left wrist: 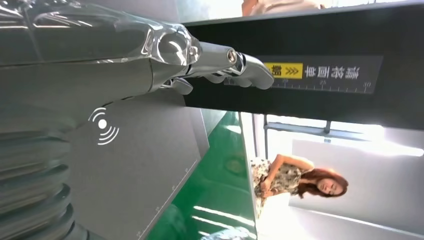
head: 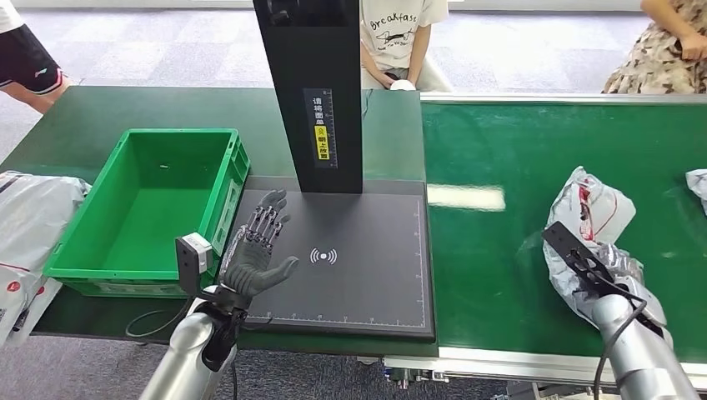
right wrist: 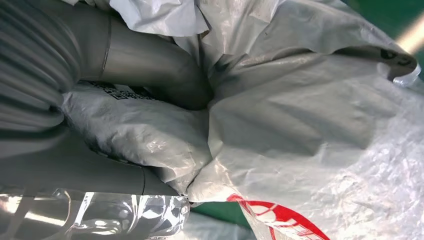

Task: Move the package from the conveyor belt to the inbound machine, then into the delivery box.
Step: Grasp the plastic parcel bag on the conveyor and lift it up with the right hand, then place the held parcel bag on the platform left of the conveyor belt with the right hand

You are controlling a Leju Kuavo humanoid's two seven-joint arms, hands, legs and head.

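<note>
Package sat on green conveyor belt, right of inbound machine, not yet moved. Right hand was on it; right wrist view showed thumb and fingers pressed into crumpled bag, likely grasp for lift. Left hand hovered over scan pad, fingers spread, holding nothing, probably parked to receive. Delivery box was beside machine.

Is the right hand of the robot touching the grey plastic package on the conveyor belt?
Touching. In the right wrist view the thumb of the right hand presses into the crumpled package, and the plastic folds around it with no gap.
</note>
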